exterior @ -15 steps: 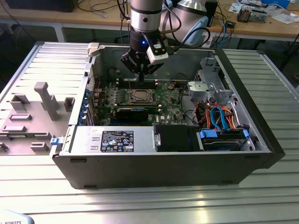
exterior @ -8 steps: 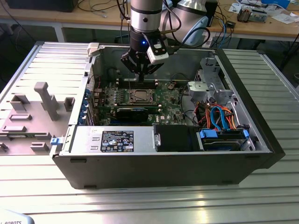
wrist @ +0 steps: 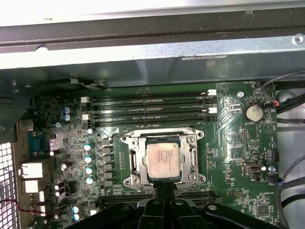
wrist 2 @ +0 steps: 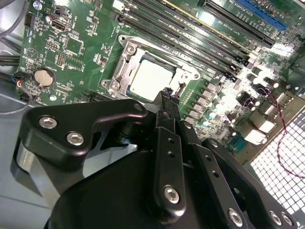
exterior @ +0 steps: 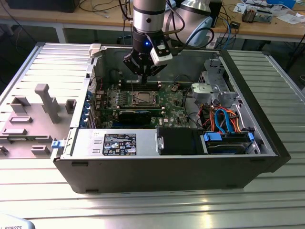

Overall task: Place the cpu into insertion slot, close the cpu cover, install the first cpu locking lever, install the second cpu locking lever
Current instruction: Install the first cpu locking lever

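In the exterior view you see the black gripper (exterior: 143, 75) hanging inside the open grey computer case (exterior: 167, 169), just above the back edge of the green motherboard (exterior: 169, 102), with the silver-edged insertion slot (exterior: 143, 98) near the board's middle. In the second wrist view the flat silver-grey cpu (wrist 2: 150, 78) already lies in that slot with the thin silvery cpu cover (wrist 2: 125, 61) down around it, and the fingers are pressed together on nothing, tips at the socket's edge. In the first wrist view the cpu (wrist: 163, 161) sits framed by the cover (wrist: 133, 160); you can judge placing and closing done, while I cannot tell whether either locking lever is latched.
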`<state>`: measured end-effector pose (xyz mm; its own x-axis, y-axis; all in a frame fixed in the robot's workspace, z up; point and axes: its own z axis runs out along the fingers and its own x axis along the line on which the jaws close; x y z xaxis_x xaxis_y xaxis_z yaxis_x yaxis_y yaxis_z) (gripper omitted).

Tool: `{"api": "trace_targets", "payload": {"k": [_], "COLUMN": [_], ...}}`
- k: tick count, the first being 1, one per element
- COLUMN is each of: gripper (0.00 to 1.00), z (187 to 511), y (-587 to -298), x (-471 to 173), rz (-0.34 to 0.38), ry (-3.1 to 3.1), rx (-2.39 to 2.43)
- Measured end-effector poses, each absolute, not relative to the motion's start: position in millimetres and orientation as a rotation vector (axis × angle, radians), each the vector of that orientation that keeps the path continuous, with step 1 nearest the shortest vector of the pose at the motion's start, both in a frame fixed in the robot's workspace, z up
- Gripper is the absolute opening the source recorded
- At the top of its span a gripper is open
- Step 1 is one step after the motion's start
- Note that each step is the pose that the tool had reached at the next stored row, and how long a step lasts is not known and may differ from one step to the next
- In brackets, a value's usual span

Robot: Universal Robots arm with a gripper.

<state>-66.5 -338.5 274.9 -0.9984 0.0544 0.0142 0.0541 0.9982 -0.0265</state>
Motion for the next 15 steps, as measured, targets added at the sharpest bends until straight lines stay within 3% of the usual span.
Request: {"api": "trace_targets", "payload": {"k": [15], "gripper": [0.11], "z": [274.7], "y": [-338.5], "x": [-66.5], "rz": [0.041], "ry": [-3.126], "rx": [-0.046]}}
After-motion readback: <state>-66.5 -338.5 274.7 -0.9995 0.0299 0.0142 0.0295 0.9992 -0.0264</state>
